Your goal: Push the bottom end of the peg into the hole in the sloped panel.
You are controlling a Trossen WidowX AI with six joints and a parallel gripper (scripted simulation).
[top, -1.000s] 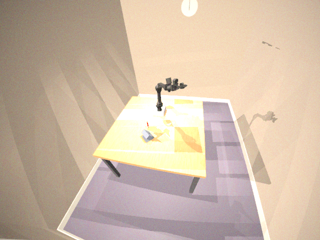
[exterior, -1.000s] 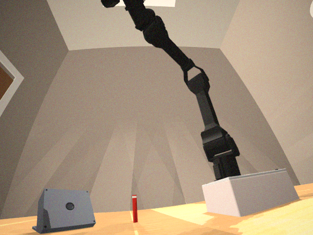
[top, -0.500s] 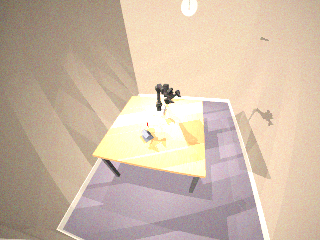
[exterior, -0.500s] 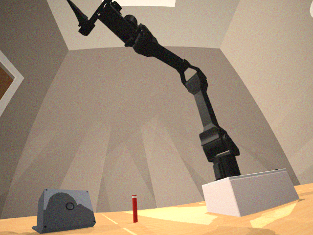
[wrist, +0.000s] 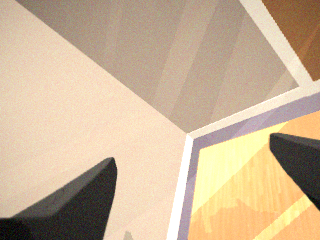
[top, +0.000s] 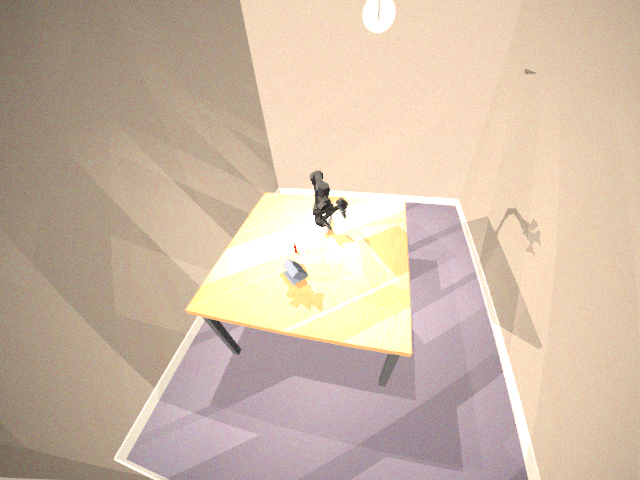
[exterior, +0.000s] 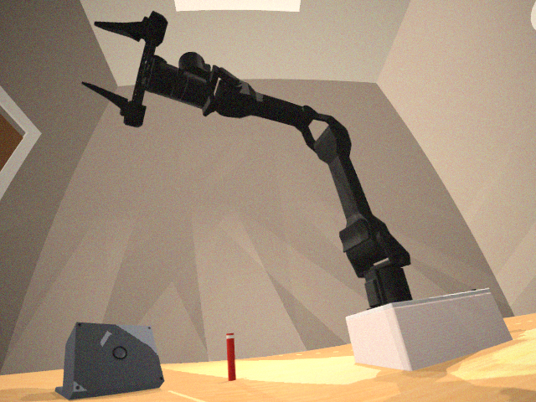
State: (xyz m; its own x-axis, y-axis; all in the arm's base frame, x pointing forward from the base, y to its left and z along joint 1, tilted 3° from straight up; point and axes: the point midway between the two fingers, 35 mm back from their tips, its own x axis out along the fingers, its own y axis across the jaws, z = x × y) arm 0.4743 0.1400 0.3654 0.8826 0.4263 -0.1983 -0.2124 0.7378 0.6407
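The red peg [top: 295, 248] [exterior: 231, 358] stands upright on the table, with a white band near its top. The blue-grey sloped panel [top: 298, 274] [exterior: 95, 372] stands beyond the peg from the arm's base. Its round hole [exterior: 119, 353] shows in the exterior view, in shadow. My gripper [top: 338, 222] [exterior: 89, 53] [wrist: 191, 152] is wide open and empty. It is high above the table, over the panel's side in the exterior view, well clear of peg and panel. Neither peg nor panel shows in the wrist view.
The wooden table [top: 361, 320] [wrist: 225, 175] carries the arm's white base block [exterior: 376, 342], at the right of the exterior view. The peg stands between this block and the panel. Shadows of the arm and bright light patches fall across the table.
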